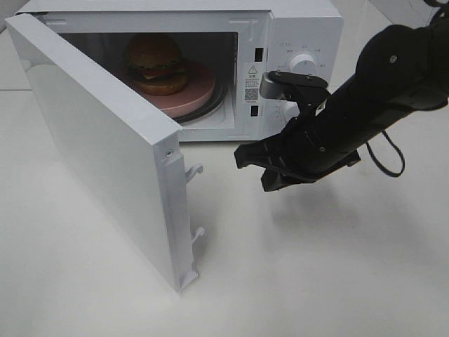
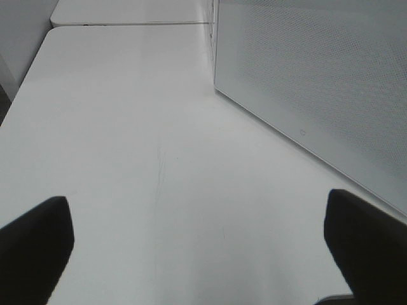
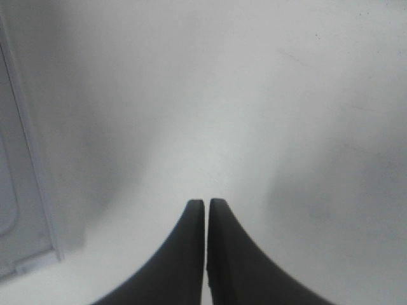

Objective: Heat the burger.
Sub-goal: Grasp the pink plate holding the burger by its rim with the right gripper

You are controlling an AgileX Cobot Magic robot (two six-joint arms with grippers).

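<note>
Left gripper (image 2: 200, 254) gapes empty beside the open door (image 1: 98, 140) of the microwave (image 1: 309, 31). The burger (image 1: 156, 62) sits inside the microwave on a pink plate (image 1: 203, 95). Right gripper (image 1: 242, 158) — pinched shut, empty — hovers in front of the microwave; a glancing push could leave the door unlatched.

A white microwave (image 1: 302, 35) stands at the back of the white table (image 1: 316, 281). Its door (image 1: 98, 147) is swung wide open toward the left of the high view, and two white latch hooks (image 1: 194, 170) jut from the door's free edge, one above the other. Inside the cavity a pink round plate (image 1: 201, 90) lies flat on the dark-rimmed turntable (image 1: 210, 112), while the control panel at the right carries a round white knob (image 1: 304, 63), a warning sticker (image 1: 252, 81) just beside the opening, and a second knob lower down that is mostly hidden.
</note>
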